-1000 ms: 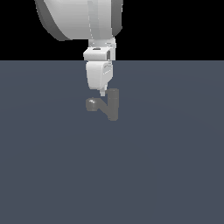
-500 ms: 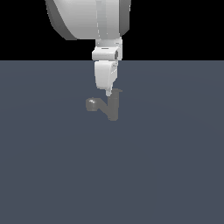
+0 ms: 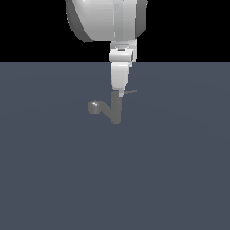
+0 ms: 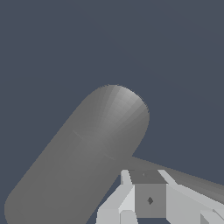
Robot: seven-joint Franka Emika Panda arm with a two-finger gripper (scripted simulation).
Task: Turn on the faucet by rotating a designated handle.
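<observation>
Surface: a flat, plain slate-blue floor point(image 3: 58, 179) fills the lower part of the exterior view and ends at a straight far edge.
Room: beyond that far edge there is only black point(image 3: 27, 27); no walls show.
Faucet point(image 3: 115, 110): small, dull grey, standing near the middle of the floor, closer to the far edge than to the near one.
Spout point(image 3: 95, 107): it reaches to the exterior view's left and ends in a rounded knob.
Handle point(image 3: 130, 92): a thin tapering blade at the top of the faucet body, pointing to the exterior view's right.
Arm point(image 3: 108, 20): a large white arm comes down from above, straight over the faucet.
Gripper point(image 3: 120, 93): its tip is at the top of the faucet body, at the root of the handle; whether it touches cannot be told.
Gripper state: in the wrist view a pale finger point(image 4: 131, 199) lies beside the blade point(image 4: 183, 179), but whether the fingers are apart or closed cannot be told.
Wrist view: the faucet body point(image 4: 83, 157) crosses the lower left of the frame as a fat grey cylinder.
Open room: bare floor lies on every side of the faucet, widest toward the near edge.
</observation>
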